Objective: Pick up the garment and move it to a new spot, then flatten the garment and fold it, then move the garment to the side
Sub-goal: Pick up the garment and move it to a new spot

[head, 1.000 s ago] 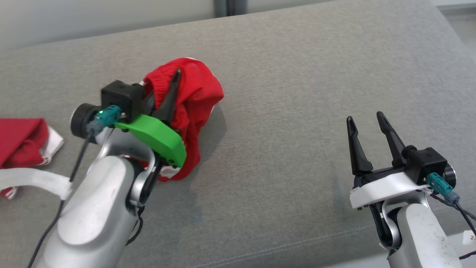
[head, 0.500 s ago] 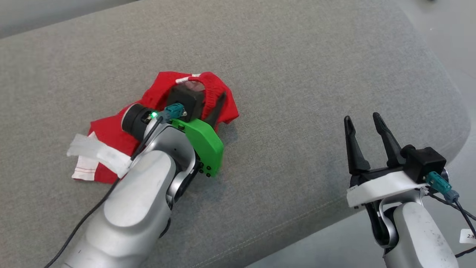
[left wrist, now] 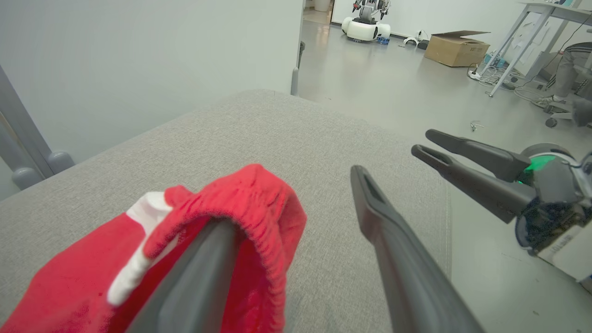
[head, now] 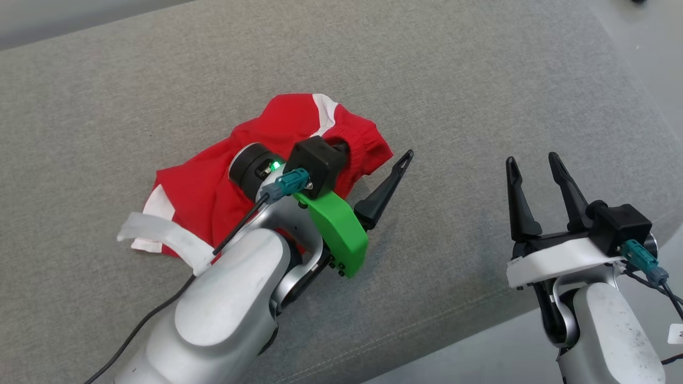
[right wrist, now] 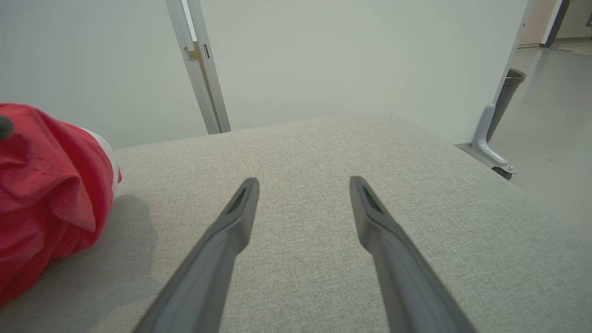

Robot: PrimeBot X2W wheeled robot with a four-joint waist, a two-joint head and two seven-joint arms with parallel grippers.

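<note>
The red garment with white stripes lies crumpled on the grey cushion. My left gripper is open at its right end. One finger points out over bare cushion; the other is hidden under the elastic waistband. In the left wrist view the waistband drapes over the left finger, the right finger stands free, and the garment trails off to the lower left. My right gripper is open and empty over the cushion's near right, well apart from the garment; its fingers frame bare fabric.
The cushion's front edge runs diagonally at the lower right, with grey floor beyond it. A pale wall stands behind the cushion. Across the room are a cardboard box and table legs.
The left gripper has opened and let go of the garment, which now rests spread on the cushion instead of hanging bunched. The head camera has shifted. The right gripper has stayed open.
</note>
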